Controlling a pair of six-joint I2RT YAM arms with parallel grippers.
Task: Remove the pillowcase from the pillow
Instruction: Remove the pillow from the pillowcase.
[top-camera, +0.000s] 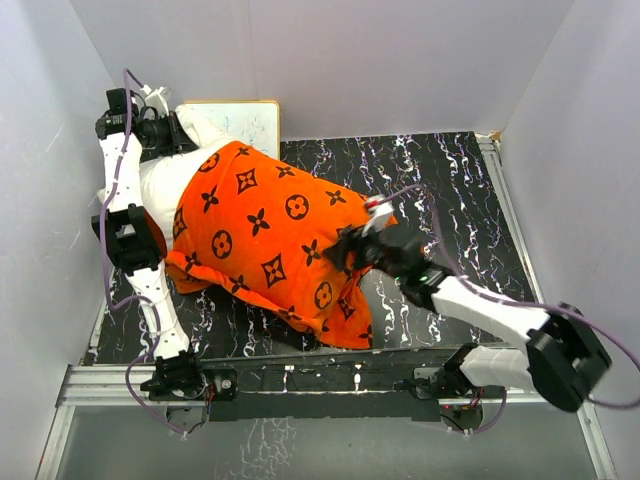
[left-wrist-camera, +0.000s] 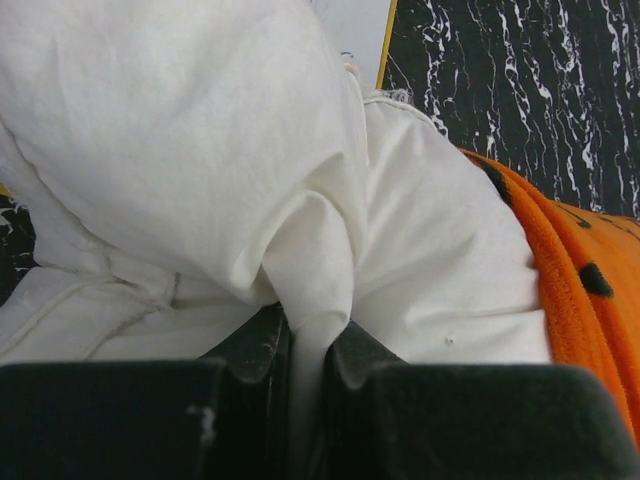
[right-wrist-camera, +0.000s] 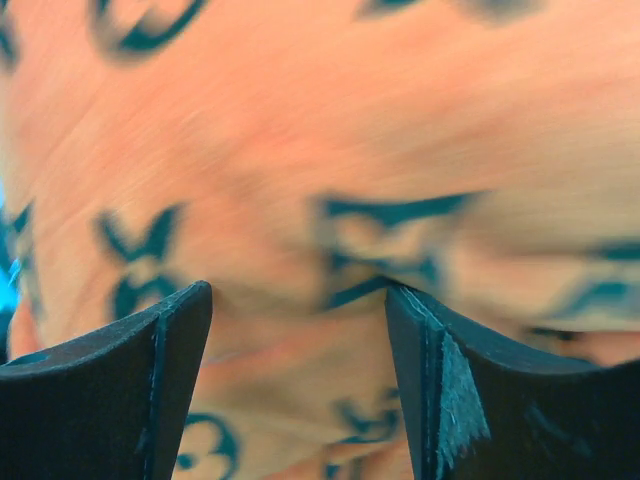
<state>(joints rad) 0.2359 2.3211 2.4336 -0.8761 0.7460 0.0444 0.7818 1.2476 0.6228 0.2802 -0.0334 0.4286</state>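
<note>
Left gripper (left-wrist-camera: 310, 345): jaws clamped on a fold of the pillow (left-wrist-camera: 200, 150), white cloth squeezed up between the pads. Reads as an anchor grip that holds the bare end so the cover can slide off it. Upper left of the top view, beside the whiteboard (top-camera: 245, 125).

Right gripper (right-wrist-camera: 298, 330): fingers (right-wrist-camera: 150, 390) stand apart with a wide gap. The pillowcase (right-wrist-camera: 330, 150) fills the wrist view beyond them, blurred. Nothing is clamped that I can see, and I cannot tell whether the tips touch the cloth. In the top view it sits at the cover's right edge, mid-frame, at the opposite end from the left arm. My guess is it is placed there to pull away from the anchor.

Pillowcase: covers most of the pillow, which lies diagonally on the table (top-camera: 450, 190), centre-left. Only the pillow's upper-left end is bare.

Judgement: removal barely started. The right gripper needs a firm bite on the cover's far end before any pull.
</note>
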